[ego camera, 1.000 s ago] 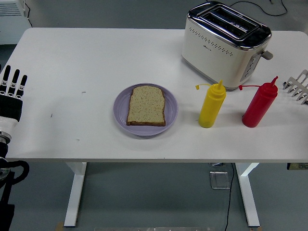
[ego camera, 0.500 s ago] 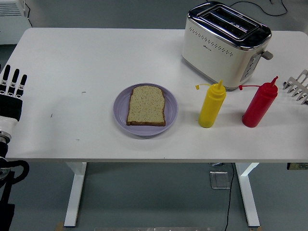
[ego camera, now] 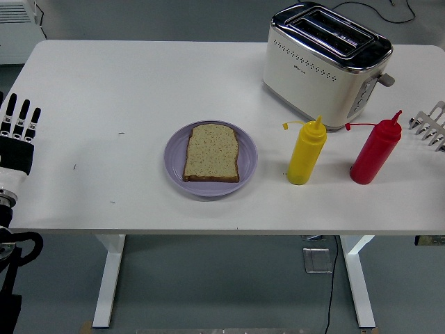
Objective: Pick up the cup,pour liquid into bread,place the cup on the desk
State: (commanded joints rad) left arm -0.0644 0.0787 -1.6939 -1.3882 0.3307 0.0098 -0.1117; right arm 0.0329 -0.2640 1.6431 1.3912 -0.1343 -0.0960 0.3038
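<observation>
Bread on a plate, two bottles, both robot hands empty.
Head view: bread (ego camera: 211, 152) lies on the purple plate (ego camera: 175, 163) mid-surface (ego camera: 125, 90). At 3 o'clock stand the yellow bottle (ego camera: 305, 154), then the red bottle (ego camera: 375, 151). The toaster (ego camera: 324, 62) sits at 1 o'clock. The left robot hand (ego camera: 17, 132) and right robot hand (ego camera: 431, 125) have straight, spread fingers.

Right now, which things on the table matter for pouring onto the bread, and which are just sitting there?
Job:
yellow squeeze bottle
red squeeze bottle
bread slice
purple plate
No cup shows, so a bottle likely stands in for it.

Just there:
toaster
</observation>
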